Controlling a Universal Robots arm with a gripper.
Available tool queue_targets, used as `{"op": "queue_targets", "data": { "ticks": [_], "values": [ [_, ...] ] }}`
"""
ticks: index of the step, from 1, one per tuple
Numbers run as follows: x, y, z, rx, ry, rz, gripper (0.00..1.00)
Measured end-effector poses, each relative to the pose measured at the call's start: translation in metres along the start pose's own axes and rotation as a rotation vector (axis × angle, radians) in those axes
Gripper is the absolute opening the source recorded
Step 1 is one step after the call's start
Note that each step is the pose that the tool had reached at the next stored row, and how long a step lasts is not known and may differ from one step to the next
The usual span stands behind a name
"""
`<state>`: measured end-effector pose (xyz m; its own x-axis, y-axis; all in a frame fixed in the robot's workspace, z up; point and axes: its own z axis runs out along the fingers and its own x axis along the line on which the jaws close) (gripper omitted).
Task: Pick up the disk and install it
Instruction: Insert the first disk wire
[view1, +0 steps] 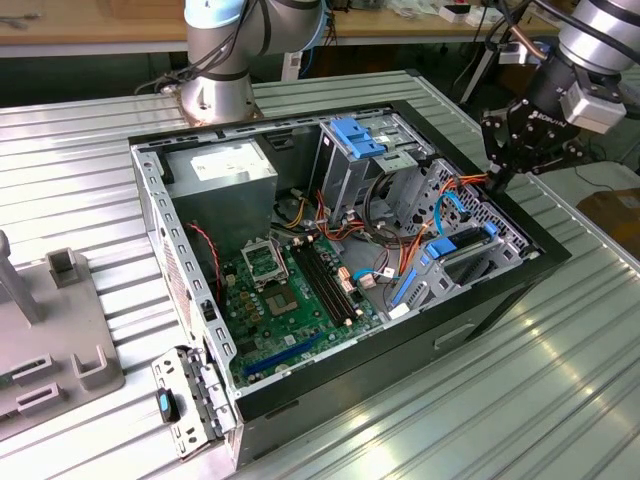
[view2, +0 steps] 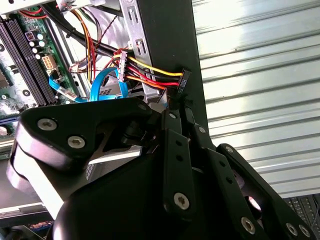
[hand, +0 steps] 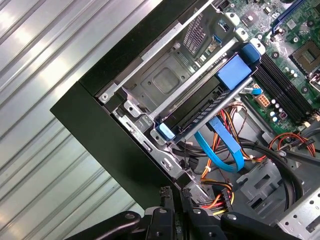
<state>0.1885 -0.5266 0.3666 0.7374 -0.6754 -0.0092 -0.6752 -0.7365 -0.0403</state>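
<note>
- I see the motherboard (view1: 290, 300) lying on the floor of the open computer case (view1: 300, 395), towards the exterior view's left.
- The disk (view1: 462, 250) (hand: 200, 107) sits in a metal bay inside the case, possibly slightly tilted.
- The gripper (view1: 497, 178) (hand: 175, 192) hangs over the case's rim beside that bay, fingers drawn together, holding a cable's plug.

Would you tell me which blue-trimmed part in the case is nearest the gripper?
The blue-framed grey metal disk, near the black gripper; the blue-topped cage stands farther off.
</note>
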Motion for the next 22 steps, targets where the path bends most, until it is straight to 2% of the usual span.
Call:
{"op": "queue_targets", "data": {
  "ticks": [2,4,7,8,9,10,13,16,18,20,22],
  "values": [
    [0.0000,-0.0002,-0.0029,0.0006,-0.0003,0.000,0.16],
    [-0.0001,-0.0003,-0.0074,0.0060,-0.0048,0.000,0.16],
    [-0.0014,0.0009,-0.0077,0.0085,-0.0068,0.000,0.16],
    [-0.0039,0.0035,-0.0078,0.0088,-0.0064,0.000,0.16],
    [-0.0093,0.0090,-0.0079,0.0107,-0.0045,0.000,0.16],
    [-0.0184,0.0180,-0.0082,0.0145,-0.0004,0.000,0.16],
    [-0.0304,0.0296,-0.0085,0.0186,0.0042,0.000,0.16],
    [-0.0384,0.0374,-0.0088,0.0205,0.0063,-0.001,0.16],
    [-0.0399,0.0410,-0.0084,0.0192,0.0080,0.006,0.16],
    [-0.0398,0.0412,-0.0077,0.0181,0.0108,0.039,0.16],
    [-0.0398,0.0413,-0.0077,0.0181,0.0112,0.045,0.16]
  ]
}}
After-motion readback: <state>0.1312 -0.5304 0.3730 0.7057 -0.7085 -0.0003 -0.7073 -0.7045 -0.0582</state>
